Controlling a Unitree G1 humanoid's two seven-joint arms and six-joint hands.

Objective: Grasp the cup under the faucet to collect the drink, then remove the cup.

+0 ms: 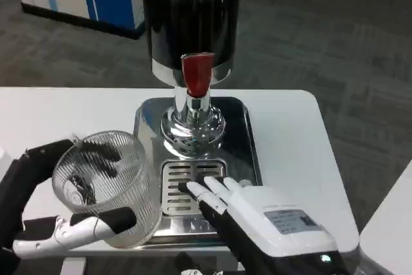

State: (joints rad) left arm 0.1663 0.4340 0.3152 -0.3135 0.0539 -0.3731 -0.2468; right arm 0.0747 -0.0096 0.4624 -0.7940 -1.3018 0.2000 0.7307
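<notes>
Head view puts the clear ribbed cup in our left hand, whose dark fingers wrap round its far side while the white and black thumb presses across the near wall – a firm hold on an empty cup. The cup sits at the left edge of the steel tray, just beside the drain grate and not yet beneath the spout with its red tap lever. Our right hand lies palm-down at the tray's front right, fingers laid close together and stretched toward the grate, holding nothing. To do this step well, we judge the cup should travel right and a little away from us until its mouth is centred under the spout, kept upright and low enough to clear the chrome nozzle – and the right hand should be out of the cup's path before it reaches for the lever. The ribbed wall looks thin, so a gentle squeeze seems wise. We cannot see the top of the dark drink tank, which the picture cuts off, nor the left wrist; whether the right fingertips actually touch the grate is hard to tell.
</notes>
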